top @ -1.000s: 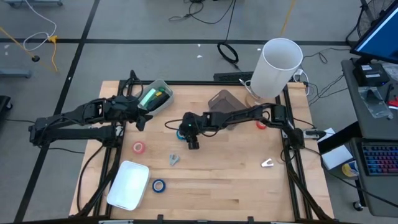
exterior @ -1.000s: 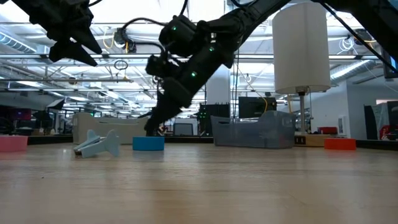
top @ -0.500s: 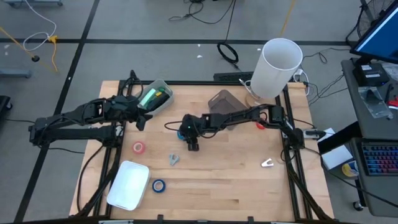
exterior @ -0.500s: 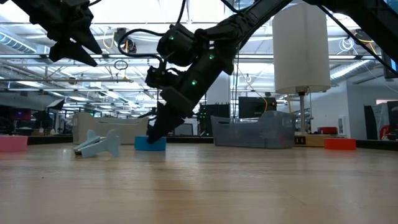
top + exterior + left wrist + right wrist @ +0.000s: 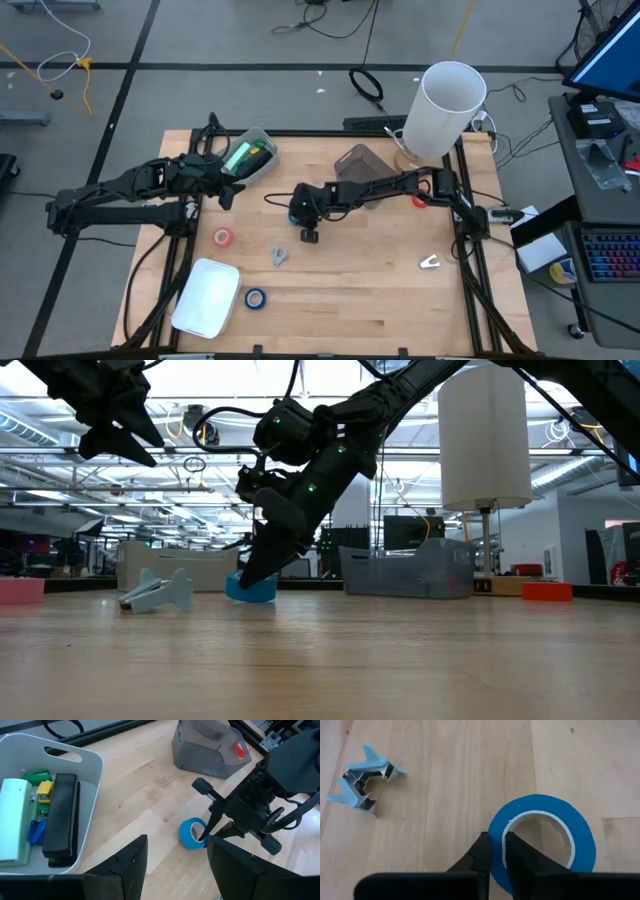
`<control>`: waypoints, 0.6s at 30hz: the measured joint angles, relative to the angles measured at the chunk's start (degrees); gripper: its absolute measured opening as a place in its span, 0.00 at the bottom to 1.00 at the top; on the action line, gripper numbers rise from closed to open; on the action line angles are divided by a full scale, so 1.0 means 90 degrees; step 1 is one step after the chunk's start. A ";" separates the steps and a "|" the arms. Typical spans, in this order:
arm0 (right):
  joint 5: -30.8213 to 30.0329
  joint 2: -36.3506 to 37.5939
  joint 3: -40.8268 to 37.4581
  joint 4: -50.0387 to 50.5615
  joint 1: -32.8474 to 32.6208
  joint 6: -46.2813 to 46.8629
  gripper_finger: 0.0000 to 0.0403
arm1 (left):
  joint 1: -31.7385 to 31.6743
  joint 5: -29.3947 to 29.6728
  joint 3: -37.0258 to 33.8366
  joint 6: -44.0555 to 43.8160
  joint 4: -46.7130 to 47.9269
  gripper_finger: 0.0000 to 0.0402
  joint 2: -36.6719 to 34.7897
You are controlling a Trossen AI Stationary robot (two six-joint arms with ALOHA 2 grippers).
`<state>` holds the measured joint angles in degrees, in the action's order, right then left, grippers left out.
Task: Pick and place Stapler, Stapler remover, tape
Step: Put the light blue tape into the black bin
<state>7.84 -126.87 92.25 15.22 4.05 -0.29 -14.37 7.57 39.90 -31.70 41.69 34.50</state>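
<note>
Mid-table, right end effector pinching blue tape roll's wall, roll tilted.

A grey floor crossed by dark tape lines surrounds the wooden table. Loose cables trail across it. To one side stands a desk with a lit monitor and keyboard. Ceiling trusses and strip lights span the hall behind.

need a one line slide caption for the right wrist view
Right gripper shut on the wall of a blue tape roll, with a light-blue staple remover lying nearby on the wooden table.
</note>
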 joint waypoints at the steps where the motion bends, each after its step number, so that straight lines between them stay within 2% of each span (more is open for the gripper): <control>1: -0.0003 -0.0001 0.0000 0.0000 0.0000 0.0027 0.06 | 0.0000 0.0000 0.0000 -0.0004 0.0001 0.52 -0.0001; 8: 0.0027 0.0172 -0.0030 0.0055 -0.0010 0.0402 0.06 | 0.0000 -0.0002 0.0002 -0.0012 -0.0002 0.52 -0.0002; 14: 0.0126 0.0776 -0.0058 0.0200 -0.0017 0.0575 0.06 | 0.0005 -0.0005 0.0002 0.0063 -0.0012 0.52 0.0000; 18: 0.0479 0.1207 -0.0032 0.0114 -0.0007 0.0784 0.06 | 0.0033 -0.0015 0.0005 0.0149 -0.0169 0.52 -0.0001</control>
<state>12.16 -116.00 91.96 16.25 3.99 6.77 -14.08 7.44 39.94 -30.36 40.17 34.49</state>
